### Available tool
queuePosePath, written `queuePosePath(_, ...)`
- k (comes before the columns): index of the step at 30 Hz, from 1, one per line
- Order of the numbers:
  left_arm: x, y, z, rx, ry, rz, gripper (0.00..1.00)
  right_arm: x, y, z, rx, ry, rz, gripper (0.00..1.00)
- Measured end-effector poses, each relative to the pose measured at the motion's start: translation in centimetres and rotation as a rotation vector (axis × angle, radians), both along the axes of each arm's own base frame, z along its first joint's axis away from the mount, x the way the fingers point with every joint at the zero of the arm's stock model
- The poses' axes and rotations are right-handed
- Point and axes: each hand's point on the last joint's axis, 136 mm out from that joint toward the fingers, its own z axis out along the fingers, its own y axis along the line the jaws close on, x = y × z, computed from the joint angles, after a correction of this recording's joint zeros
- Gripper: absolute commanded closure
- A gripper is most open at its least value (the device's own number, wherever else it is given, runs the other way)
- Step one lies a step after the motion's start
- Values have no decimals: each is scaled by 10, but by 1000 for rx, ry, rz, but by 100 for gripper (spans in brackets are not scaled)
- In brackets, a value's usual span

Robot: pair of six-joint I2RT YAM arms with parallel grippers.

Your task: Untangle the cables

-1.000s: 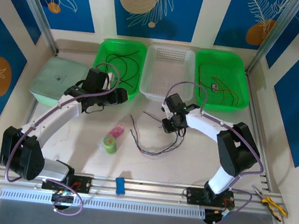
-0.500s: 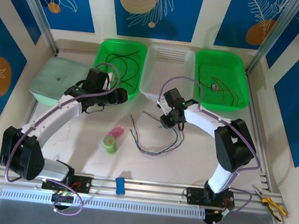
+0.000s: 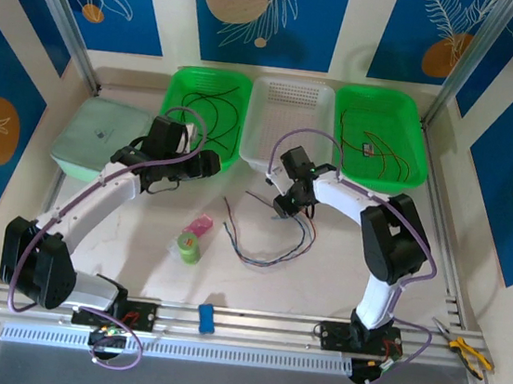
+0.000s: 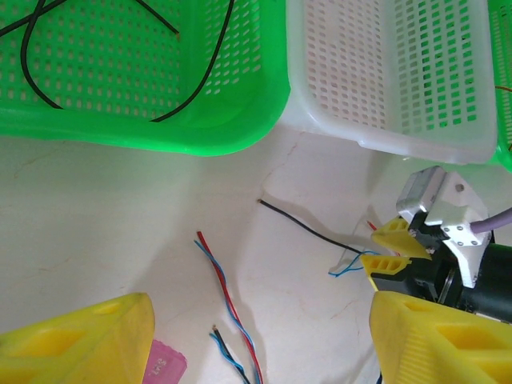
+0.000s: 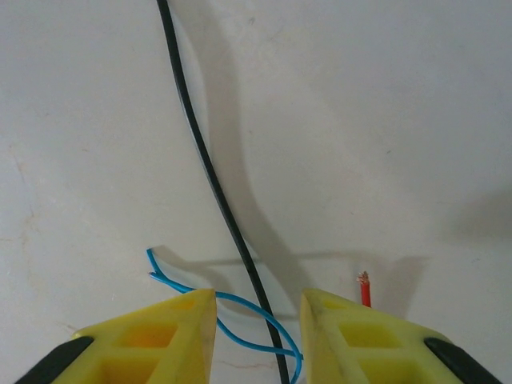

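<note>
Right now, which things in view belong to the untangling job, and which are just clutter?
Job: twisted red and blue cables, black cable, left green basket and right green basket with wires, white basket.
Lying about: green roll, pink item, blue block, pliers, pale green pouch.

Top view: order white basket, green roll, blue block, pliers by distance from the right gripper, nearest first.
From the right gripper:
1. white basket, just behind it
2. green roll, front-left
3. blue block, on the near rail
4. pliers, near right corner
</note>
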Motion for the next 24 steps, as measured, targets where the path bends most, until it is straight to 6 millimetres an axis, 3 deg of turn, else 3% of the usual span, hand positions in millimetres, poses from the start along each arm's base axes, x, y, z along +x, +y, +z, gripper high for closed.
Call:
queuePosePath(8, -2, -1, -1, 2, 5, -4, 29, -4, -1, -13, -23, 44, 35, 67)
queuePosePath(15, -3, -3, -1, 2, 5, -9, 29, 0, 3, -12, -20, 37, 55, 69)
queuePosePath(24, -4, -5, -1, 2, 5, -15, 29, -1, 3, -19, -31, 47, 79, 64)
